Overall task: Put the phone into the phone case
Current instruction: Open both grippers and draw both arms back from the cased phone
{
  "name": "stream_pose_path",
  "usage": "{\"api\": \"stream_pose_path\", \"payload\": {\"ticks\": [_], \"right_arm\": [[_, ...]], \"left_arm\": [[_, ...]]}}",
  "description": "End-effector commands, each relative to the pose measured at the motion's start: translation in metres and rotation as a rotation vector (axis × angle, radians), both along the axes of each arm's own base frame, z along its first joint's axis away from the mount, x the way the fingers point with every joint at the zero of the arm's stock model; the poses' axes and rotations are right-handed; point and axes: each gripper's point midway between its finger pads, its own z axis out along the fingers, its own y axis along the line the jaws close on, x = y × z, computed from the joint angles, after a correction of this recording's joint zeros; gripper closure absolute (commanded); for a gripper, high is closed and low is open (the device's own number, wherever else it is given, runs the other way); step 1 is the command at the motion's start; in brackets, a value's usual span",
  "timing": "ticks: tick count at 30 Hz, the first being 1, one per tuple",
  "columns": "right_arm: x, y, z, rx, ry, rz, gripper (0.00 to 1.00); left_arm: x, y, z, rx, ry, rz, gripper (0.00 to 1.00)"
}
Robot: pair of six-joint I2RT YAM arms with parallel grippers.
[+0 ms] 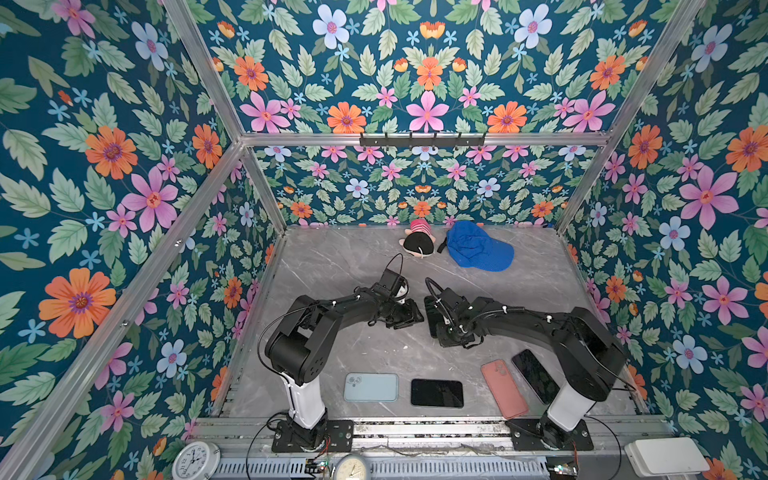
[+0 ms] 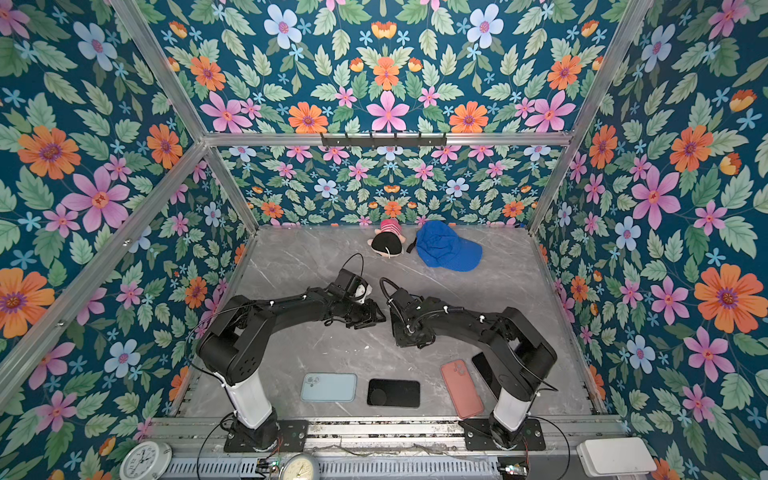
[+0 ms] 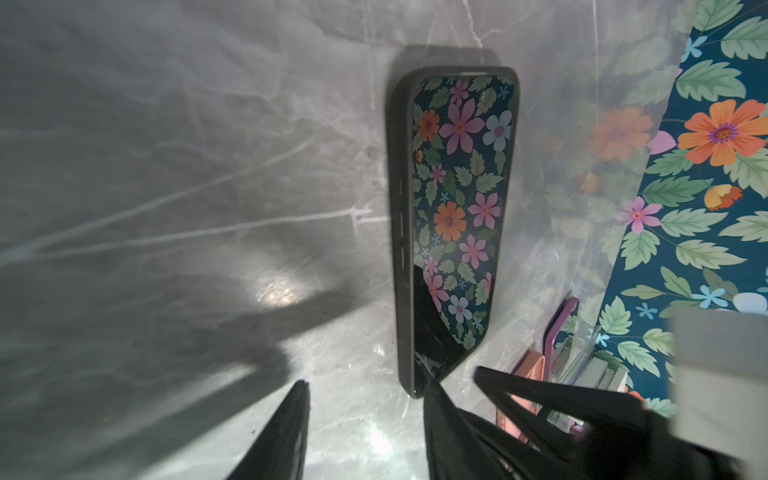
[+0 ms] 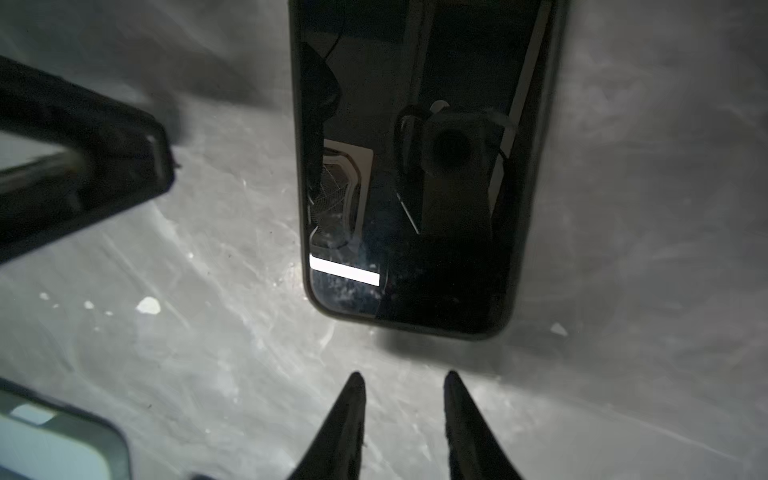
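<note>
A black phone (image 4: 415, 166) lies screen up inside a dark phone case (image 3: 401, 232) on the grey marble table (image 1: 353, 266), between my two grippers. In the left wrist view its screen (image 3: 457, 187) mirrors the flowered wall, and the corner nearest me looks slightly lifted from the case rim. My left gripper (image 3: 370, 386) is open, with one finger (image 3: 440, 419) touching that corner and the other well clear. My right gripper (image 4: 405, 376) is open by a narrow gap, empty, just short of the phone's short end. In both top views the right wrist (image 1: 451, 316) hides most of the phone.
Along the front edge lie a light blue case (image 1: 370, 387), a black phone or case (image 1: 436, 392), a pink case (image 1: 503, 388) and another black phone (image 1: 535, 375). A plush toy (image 1: 419, 243) and a blue cap (image 1: 478, 247) sit at the back wall.
</note>
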Motion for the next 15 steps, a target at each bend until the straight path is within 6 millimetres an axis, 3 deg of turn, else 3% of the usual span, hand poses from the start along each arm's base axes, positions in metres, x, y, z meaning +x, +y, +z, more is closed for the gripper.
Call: {"api": "stream_pose_path", "payload": {"ticks": [1, 7, 15], "right_arm": [[0.008, 0.005, -0.006, -0.006, -0.017, -0.031, 0.69], [0.015, 0.004, -0.015, -0.044, -0.026, -0.042, 0.73], [0.027, 0.007, -0.01, -0.067, -0.054, -0.031, 0.76]], "left_arm": [[0.001, 0.0, 0.003, -0.007, -0.016, -0.003, 0.53], [0.001, 0.0, 0.001, -0.005, -0.011, -0.005, 0.53], [0.002, -0.002, -0.001, -0.007, -0.004, -0.008, 0.55]]}}
